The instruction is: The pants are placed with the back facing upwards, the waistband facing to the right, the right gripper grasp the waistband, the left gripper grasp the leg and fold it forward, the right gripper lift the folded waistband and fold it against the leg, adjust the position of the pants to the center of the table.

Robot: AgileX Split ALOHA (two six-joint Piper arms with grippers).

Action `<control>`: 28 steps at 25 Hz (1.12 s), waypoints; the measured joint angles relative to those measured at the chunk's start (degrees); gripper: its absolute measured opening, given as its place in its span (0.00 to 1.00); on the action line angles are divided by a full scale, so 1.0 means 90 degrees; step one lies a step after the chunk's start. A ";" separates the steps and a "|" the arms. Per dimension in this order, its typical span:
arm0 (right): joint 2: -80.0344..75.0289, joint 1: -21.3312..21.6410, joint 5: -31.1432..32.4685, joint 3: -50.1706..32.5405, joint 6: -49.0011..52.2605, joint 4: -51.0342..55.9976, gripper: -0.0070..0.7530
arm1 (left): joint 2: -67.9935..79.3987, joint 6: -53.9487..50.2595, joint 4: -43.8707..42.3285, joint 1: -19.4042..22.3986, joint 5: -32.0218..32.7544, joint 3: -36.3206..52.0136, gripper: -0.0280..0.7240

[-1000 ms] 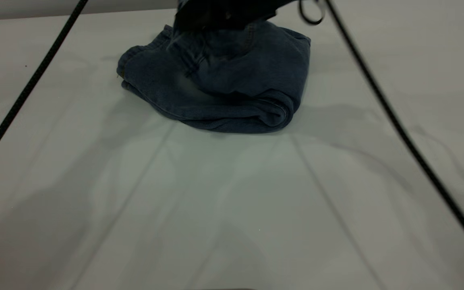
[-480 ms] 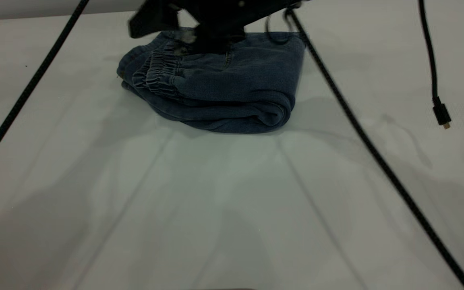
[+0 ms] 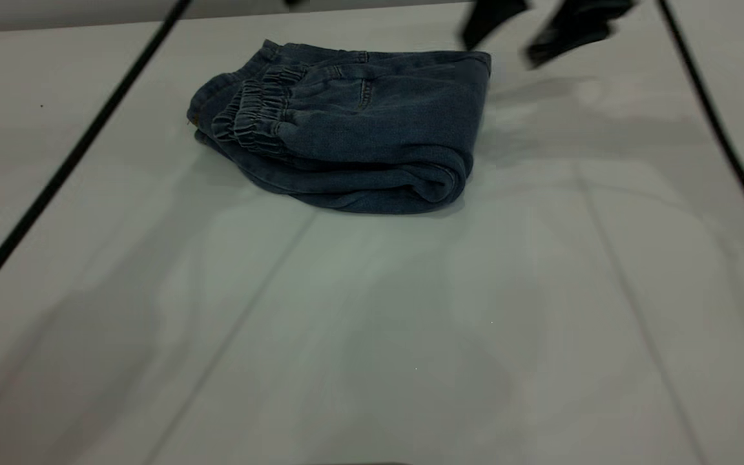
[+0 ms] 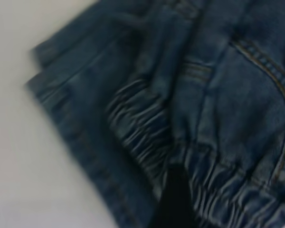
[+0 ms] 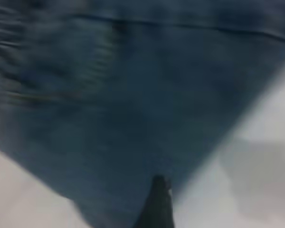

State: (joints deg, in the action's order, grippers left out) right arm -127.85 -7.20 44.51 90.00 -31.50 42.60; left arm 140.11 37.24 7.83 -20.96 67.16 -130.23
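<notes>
Up near the far edge of the plain white tabletop (image 3: pixel 372 323), the black right gripper (image 3: pixel 543 26) hangs with jaws parted, holding nothing, just beside the folded blue faded-denim pants (image 3: pixel 372 142). Their gathered elastic waistband (image 3: pixel 252 119) lies on top, toward the left edge. Whether the left gripper is open, I cannot tell.

Far left: a strip of plain grey wall (image 3: pixel 55 13) runs behind the back edge of the white surface (image 3: pixel 372 361).

- One thin black ribbed cable (image 3: pixel 68 155) slants from the far centre-left down to the near left edge, hanging above the surface.
- A second thin black cable (image 3: pixel 724 132) slants along the right side, far to near.
- A tiny dark speck (image 3: pixel 41 105) lies far left, well apart from both cables.
</notes>
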 joint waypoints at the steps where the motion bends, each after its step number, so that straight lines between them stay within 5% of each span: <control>1: 0.0032 0.0101 0.0034 0.0000 0.0217 -0.0327 0.80 | 0.0155 0.0192 0.0037 -0.0016 0.0000 0.0000 0.79; 13: 0.0114 0.0353 0.0111 0.0000 0.0709 -0.1169 0.79 | 0.1390 0.1869 -0.0428 -0.0507 -0.0229 -0.0025 0.79; 23: 0.0118 0.0353 0.0130 0.0000 0.0702 -0.1176 0.79 | 0.1454 -0.1729 -0.0790 -0.1076 -0.0245 -0.0110 0.79; 28: 0.0126 0.0353 0.0130 0.0000 0.0702 -0.1176 0.79 | 0.1467 -0.2163 -0.1245 -0.1329 -0.0112 -0.0172 0.79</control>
State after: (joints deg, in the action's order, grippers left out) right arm -126.72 -4.02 45.69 90.00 -25.19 32.02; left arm 153.32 17.77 -3.38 -32.92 66.16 -131.78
